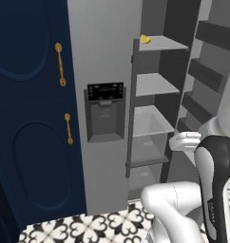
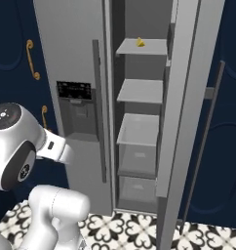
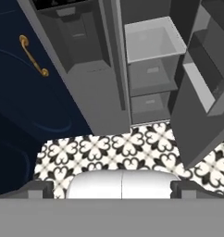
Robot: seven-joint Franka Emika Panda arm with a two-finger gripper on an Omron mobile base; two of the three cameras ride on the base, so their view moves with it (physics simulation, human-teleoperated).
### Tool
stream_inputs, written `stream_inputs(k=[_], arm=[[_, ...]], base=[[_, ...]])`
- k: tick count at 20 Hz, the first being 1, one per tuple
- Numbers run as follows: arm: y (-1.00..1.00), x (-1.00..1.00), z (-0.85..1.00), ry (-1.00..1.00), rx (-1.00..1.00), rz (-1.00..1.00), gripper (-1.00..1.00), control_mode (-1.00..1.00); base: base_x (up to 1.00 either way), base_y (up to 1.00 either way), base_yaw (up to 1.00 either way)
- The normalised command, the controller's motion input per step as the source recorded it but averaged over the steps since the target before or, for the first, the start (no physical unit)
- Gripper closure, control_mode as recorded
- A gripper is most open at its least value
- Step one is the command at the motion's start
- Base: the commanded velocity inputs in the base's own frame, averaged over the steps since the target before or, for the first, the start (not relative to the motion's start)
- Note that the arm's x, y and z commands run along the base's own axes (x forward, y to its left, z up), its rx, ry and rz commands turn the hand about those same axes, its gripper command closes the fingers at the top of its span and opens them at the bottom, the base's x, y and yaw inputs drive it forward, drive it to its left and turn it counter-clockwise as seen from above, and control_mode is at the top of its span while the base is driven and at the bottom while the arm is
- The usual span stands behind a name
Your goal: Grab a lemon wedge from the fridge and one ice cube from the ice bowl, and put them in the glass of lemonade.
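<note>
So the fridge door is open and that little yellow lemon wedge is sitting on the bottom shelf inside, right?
Not quite. The fridge door is open, but the lemon wedge lies on the top shelf, not the bottom one. The right base view shows it clearly, and the left base view shows the same.

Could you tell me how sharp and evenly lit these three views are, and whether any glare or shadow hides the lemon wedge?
Left base view: flat, glare-free light; the lemon wedge is small but crisp on the top shelf of the fridge. Right base view: equally even, interior dimmer grey, wedge clear. Hand view: tilted, wide perspective, darker, soft shading, no blur.
</note>
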Motion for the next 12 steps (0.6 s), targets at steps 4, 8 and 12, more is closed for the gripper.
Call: stream_inputs(k=[4, 8, 12], arm=[[0.00, 0.00, 0.00, 0.00, 0.00, 0.00, -1.00, 1.00], [0.00, 0.00, 0.00, 0.00, 0.00, 0.00, -1.00, 1.00], [0.00, 0.00, 0.00, 0.00, 0.00, 0.00, -1.00, 1.00]], base=[[0.00, -0.27, -0.11], [0.00, -0.29, -0.13], [0.01, -0.39, -0.13]])
